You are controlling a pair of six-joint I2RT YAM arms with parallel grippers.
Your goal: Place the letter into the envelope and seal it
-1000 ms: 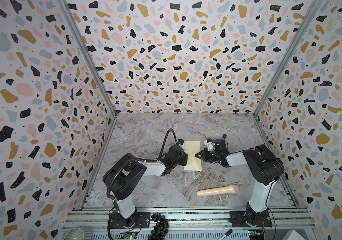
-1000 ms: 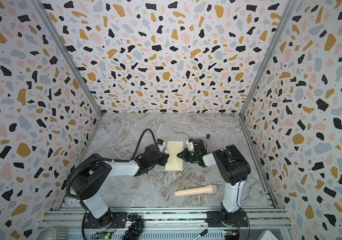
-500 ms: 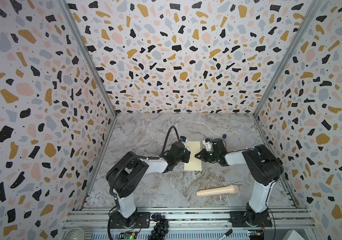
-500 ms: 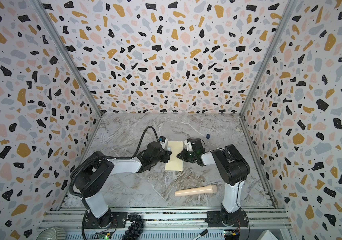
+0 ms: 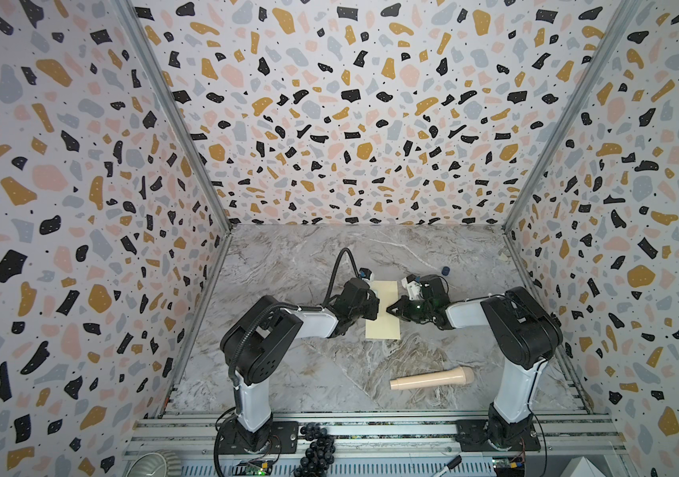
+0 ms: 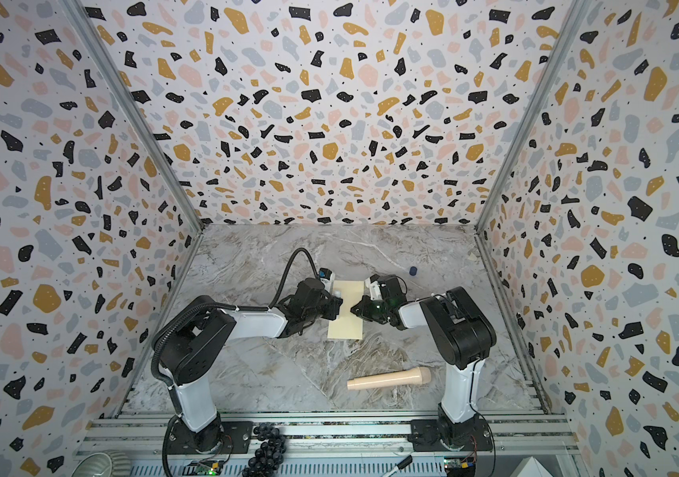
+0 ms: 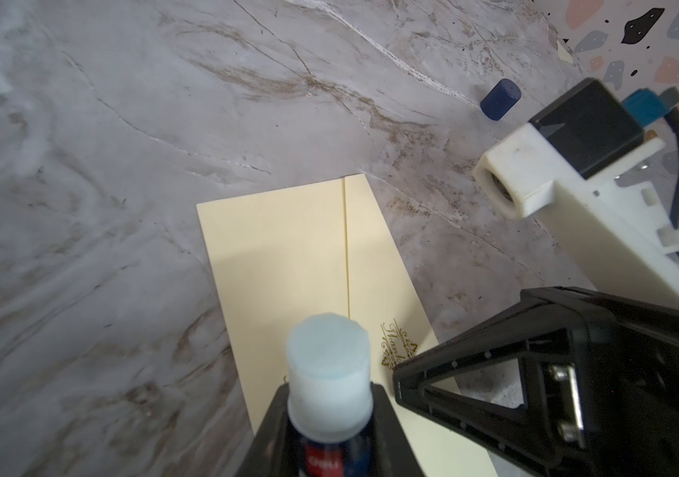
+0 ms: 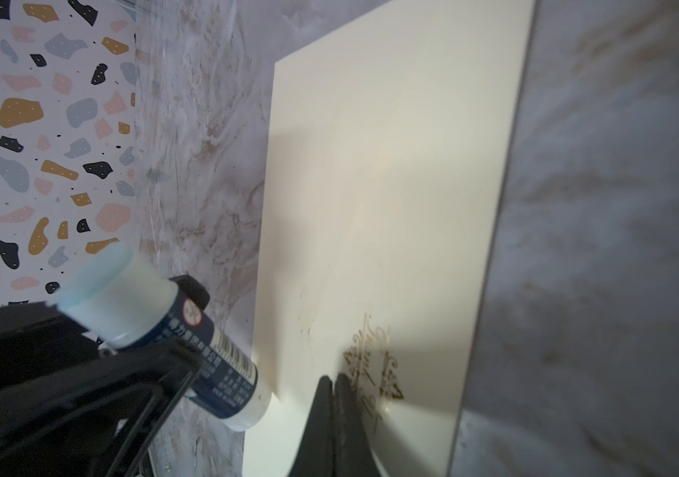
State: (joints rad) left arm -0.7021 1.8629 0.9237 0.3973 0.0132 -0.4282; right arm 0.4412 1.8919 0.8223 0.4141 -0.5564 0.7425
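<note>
Left hand (image 5: 366, 307), gripping a glue stick (image 7: 329, 371), has edged over the envelope (image 5: 383, 328) on the marble tabletop (image 5: 308, 371); right hand (image 5: 391, 309) pinched closed.

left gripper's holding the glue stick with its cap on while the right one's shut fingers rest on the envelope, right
No, the cap is off and lies on the table: the left wrist view shows the glue stick in the left gripper with its pale tip bare. The right gripper does rest its shut fingers on the envelope.

Matt paper envelope (image 5: 385, 326) (smooth); marble-look table (image 5: 308, 371).
</note>
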